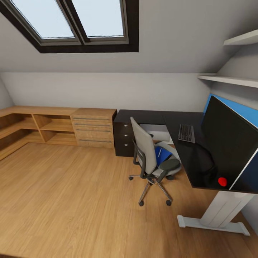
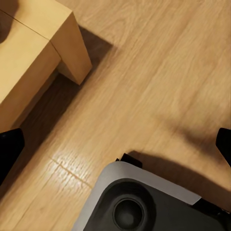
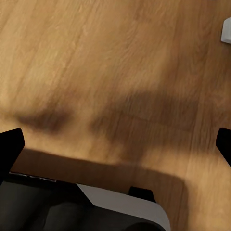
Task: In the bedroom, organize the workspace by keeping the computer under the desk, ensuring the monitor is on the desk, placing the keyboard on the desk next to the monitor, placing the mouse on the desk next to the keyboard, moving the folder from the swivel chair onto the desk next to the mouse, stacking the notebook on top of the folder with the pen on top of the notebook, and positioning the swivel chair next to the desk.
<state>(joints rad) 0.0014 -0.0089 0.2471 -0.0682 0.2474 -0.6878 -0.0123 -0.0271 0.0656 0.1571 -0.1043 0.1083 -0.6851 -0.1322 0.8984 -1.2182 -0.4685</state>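
A: Attic bedroom, head view: your desk (image 1: 150,116) runs from 12 o'clock out to 3 o'clock, black top, dark drawers with silver knobs at the far-left end.

B: And the monitor?

A: The monitor (image 1: 229,143) stands on the desk at 3 o'clock, black front facing the room. The keyboard (image 1: 186,133) lies flat on the desk just beside it, on the far side. A small red object (image 1: 222,181) sits at the desk's near edge, below the screen.

B: Where is your chair?

A: The chair (image 1: 152,161) is at 1 o'clock, near the desk, its seat turned toward it. The folder (image 1: 163,154) shows blue on the seat, partly hidden by the backrest and armrest.

B: Anything else?

A: Low wooden cabinets (image 1: 53,125) line the wall from 9 to 11 o'clock. A skylight (image 1: 71,21) sits overhead, shelves (image 1: 233,79) at 2 o'clock.

B: Your grippers?

A: The left gripper (image 2: 115,144) hangs over the floor (image 2: 159,72), fingers wide apart, holding nothing, with a pale wooden block (image 2: 33,53) beyond it and the robot base (image 2: 144,202) underneath. The right gripper (image 3: 115,144) is likewise spread and empty above bare floorboards.
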